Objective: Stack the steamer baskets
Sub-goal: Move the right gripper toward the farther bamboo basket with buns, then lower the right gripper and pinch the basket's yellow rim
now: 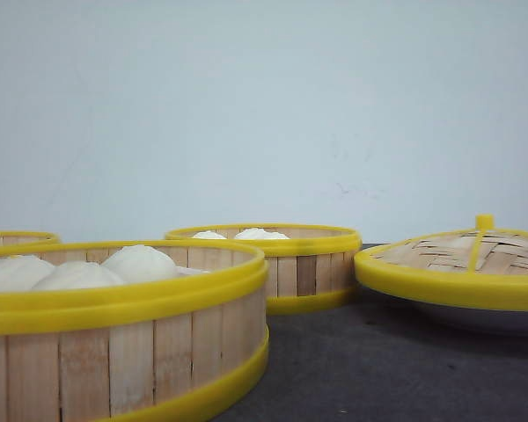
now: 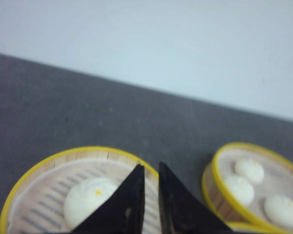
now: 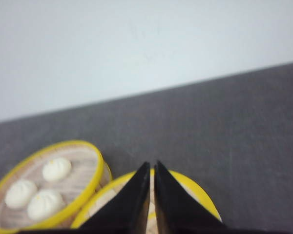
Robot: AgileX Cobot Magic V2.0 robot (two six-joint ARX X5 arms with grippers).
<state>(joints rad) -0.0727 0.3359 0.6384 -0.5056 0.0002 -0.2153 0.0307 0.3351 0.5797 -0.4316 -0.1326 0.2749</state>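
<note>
Nothing is stacked yet; all the baskets sit apart on the dark table (image 1: 378, 369).

How to do it well (my guess): pick one basket by its rim, lift it level so buns don't roll, set it square on another.

Front view, left to right: a sliver of a far basket (image 1: 18, 236) at mid left. Then the near basket (image 1: 123, 343), lower left, w/ three white buns (image 1: 79, 268). In the middle, the middle basket (image 1: 273, 264) w/ buns peeking over the rim. At right, the woven lid (image 1: 462, 259) on a white plate (image 1: 484, 318).

Left gripper (image 2: 151, 170) hangs above a basket, tips nearly together, holding nothing. Right gripper (image 3: 152, 168) is over the lid, tips almost touching, also empty.
</note>
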